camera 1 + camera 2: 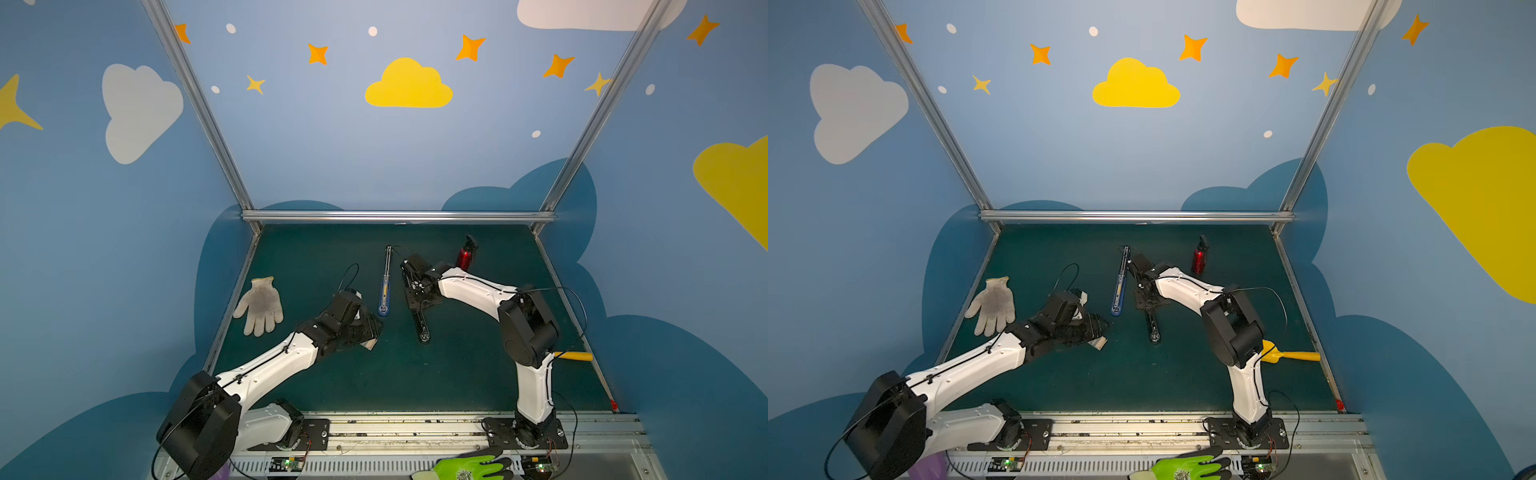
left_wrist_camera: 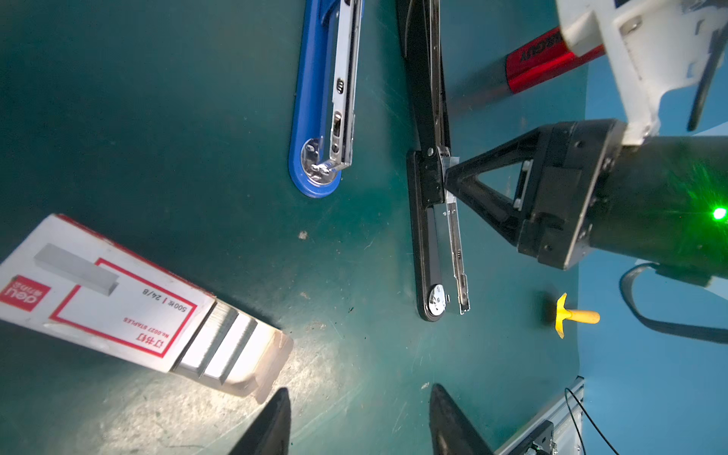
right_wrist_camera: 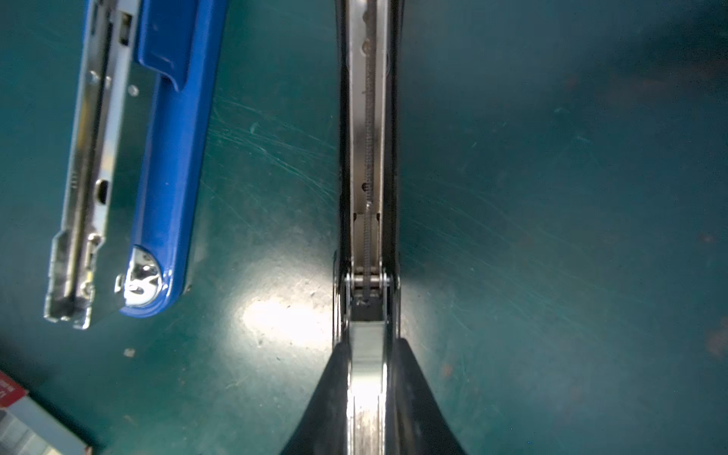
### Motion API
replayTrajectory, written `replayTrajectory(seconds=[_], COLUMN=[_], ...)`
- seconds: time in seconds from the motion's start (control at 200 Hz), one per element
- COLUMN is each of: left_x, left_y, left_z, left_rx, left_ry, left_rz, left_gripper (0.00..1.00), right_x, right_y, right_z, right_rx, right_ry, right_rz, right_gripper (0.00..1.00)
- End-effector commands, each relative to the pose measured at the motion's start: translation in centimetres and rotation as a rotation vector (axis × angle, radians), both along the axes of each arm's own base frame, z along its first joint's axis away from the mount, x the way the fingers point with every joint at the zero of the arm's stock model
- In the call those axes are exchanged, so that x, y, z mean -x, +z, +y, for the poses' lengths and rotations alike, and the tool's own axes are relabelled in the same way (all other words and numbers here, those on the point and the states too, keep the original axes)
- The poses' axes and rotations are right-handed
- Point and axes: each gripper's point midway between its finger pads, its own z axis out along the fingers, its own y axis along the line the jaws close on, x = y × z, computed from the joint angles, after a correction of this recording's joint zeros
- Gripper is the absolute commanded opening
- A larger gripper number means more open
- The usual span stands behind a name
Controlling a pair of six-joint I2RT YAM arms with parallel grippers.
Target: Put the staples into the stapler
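While the right gripper (image 3: pixel 368 342) straddles the staple strip (image 3: pixel 366 394) narrowly, grip unclear, a crooked drop could jam the black stapler (image 3: pixel 370 157).

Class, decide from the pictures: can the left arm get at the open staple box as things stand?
Probably yes. The left fingers stand open over bare mat beside the staple box, whose tray is slid out with staples showing; nothing lies between them.
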Motion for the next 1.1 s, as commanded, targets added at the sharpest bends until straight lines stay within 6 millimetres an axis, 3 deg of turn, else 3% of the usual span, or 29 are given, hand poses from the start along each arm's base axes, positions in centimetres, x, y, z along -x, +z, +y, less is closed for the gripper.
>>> replayTrajectory(seconds=[0.0, 0.255, 0.356, 0.501, 0.586, 0.801, 1.097], left_x=[-0.1, -0.1, 0.0, 0.1, 0.1, 0.0, 0.1], left_y=[-0.1, 0.2, 0.2, 0.3, 0.4, 0.6, 0.4], left_z=[0.0, 0.0, 0.1, 0.3, 0.4, 0.3, 0.4], left_rx=[0.005, 0.009, 0.007, 0.008, 0.006, 0.009, 0.006], left_ry=[0.005, 0.008, 0.009, 0.017, 0.018, 0.017, 0.019], left_rz=[0.002, -0.006, -0.008, -0.010, -0.012, -0.015, -0.012], left_gripper=[0.56, 0.56, 0.56, 0.56, 0.56, 0.56, 0.56], right_x=[0.4, -0.9, -1.6, -2.5, -2.9, -3.5, -2.6], right_y=[2.0, 4.3, 4.1, 3.4, 3.1, 2.1, 0.7], right_z=[-0.4, -0.3, -0.1, 0.4, 0.7, 0.6, 0.8], right_rx=[-0.001, -0.007, -0.012, -0.021, -0.022, -0.023, -0.028], right_ry=[-0.005, 0.007, 0.009, 0.021, 0.026, 0.023, 0.033], right_rz=[-0.027, -0.079, -0.068, -0.045, -0.040, -0.011, 0.040], right_gripper=[0.27, 0.37, 0.33, 0.13, 0.08, 0.08, 0.08])
